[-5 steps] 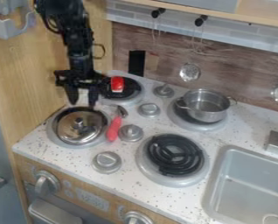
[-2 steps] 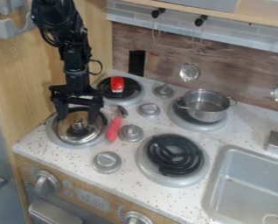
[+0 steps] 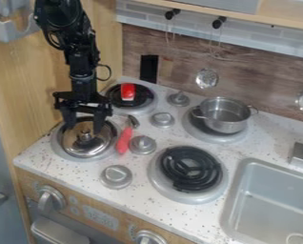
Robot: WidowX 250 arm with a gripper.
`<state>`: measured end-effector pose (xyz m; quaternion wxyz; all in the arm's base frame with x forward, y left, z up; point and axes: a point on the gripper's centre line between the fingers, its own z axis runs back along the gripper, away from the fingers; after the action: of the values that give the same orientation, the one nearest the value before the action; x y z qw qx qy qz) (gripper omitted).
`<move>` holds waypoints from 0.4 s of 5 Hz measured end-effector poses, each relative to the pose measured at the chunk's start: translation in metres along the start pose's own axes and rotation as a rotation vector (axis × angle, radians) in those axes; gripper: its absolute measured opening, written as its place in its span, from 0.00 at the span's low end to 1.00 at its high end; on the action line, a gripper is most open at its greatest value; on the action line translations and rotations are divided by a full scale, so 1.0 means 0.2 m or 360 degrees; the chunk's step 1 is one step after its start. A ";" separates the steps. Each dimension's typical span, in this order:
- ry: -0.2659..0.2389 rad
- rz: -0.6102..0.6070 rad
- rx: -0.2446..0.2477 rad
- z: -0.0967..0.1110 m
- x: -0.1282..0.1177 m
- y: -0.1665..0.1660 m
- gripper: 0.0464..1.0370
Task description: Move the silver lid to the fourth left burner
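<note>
My black gripper (image 3: 84,127) hangs over the front left burner, its two fingers apart on either side above the lid's knob. Below it, the silver lid (image 3: 85,147) lies on the front left burner (image 3: 60,152), its knob upright in the middle. Nothing is held between the fingers. The other burners are the back left one (image 3: 141,108), the front right one with a black coil (image 3: 191,167), and the back right one (image 3: 204,135) under a pot.
A silver pot (image 3: 225,115) stands at the back right. A red object (image 3: 127,91) lies on the back left burner. A red-handled utensil (image 3: 124,140) rests just right of the lid, among silver knobs (image 3: 142,145). The sink (image 3: 275,200) is at the right.
The gripper has come down and slightly left to stand over the lid, with a small shift since the middle frame. The lid has stayed in place.
</note>
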<state>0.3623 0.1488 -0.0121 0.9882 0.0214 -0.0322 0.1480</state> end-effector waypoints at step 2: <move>0.0009 0.0021 -0.0046 -0.04 0.03 -0.02 0.56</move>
<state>0.3706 0.1474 -0.0203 0.9876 0.0066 -0.0315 0.1539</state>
